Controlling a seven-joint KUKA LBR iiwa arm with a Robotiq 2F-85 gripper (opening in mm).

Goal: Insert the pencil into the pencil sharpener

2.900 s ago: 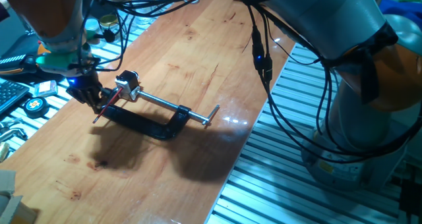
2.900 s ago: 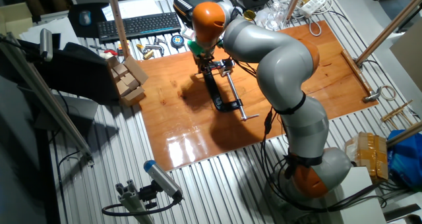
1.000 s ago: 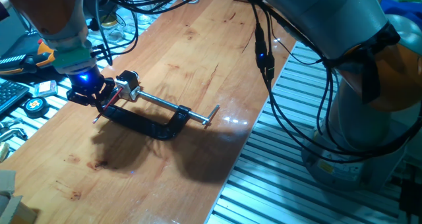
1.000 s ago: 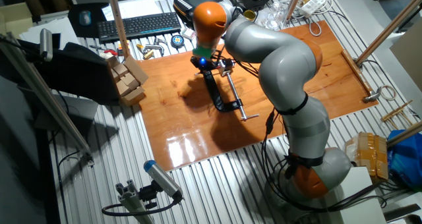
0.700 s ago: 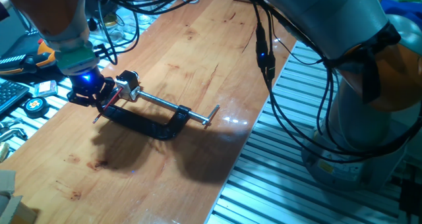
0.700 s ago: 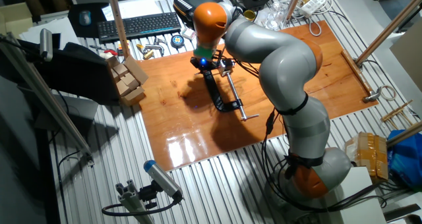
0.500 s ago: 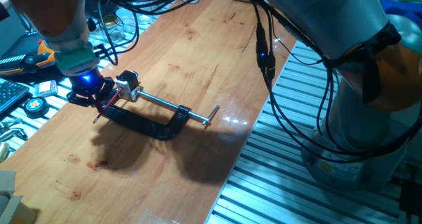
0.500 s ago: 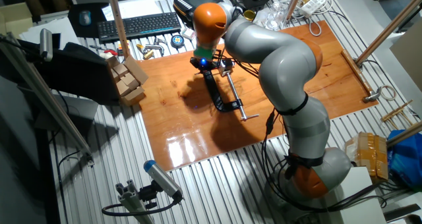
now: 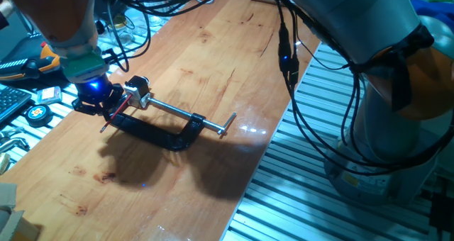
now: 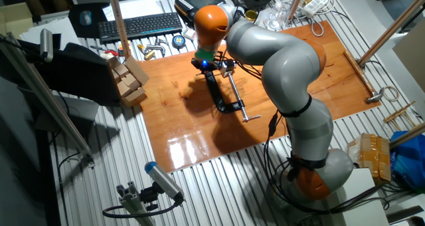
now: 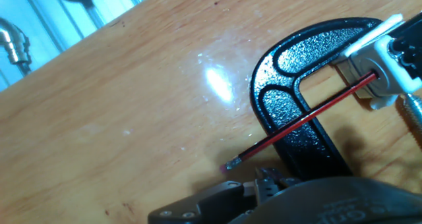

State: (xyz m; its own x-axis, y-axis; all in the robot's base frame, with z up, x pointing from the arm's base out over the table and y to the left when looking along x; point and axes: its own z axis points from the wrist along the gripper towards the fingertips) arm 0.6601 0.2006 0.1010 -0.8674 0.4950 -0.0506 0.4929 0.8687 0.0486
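The pencil (image 9: 115, 115) is a thin red stick lying slanted across the black C-clamp (image 9: 152, 132). In the hand view the pencil (image 11: 303, 118) has its far end at the opening of the pencil sharpener (image 11: 390, 71), and its near end sticks out in the air above the wood. The silver-white pencil sharpener (image 9: 138, 90) sits at the clamp's screw end. My gripper (image 9: 97, 106) hovers just above the pencil's lower end and is shut, holding nothing. Only dark fingers (image 11: 217, 201) show at the bottom of the hand view, clear of the pencil.
The clamp's silver screw rod (image 9: 181, 112) runs right towards the table's edge. A keyboard (image 10: 139, 25), hand tools (image 9: 35, 112) and wooden blocks (image 10: 129, 80) lie off the board's left side. The arm's cables (image 9: 284, 57) hang over the right edge.
My gripper has stayed at the same height since the earliest frames. The pencil stays put against the sharpener. Almost nothing has moved in the last second.
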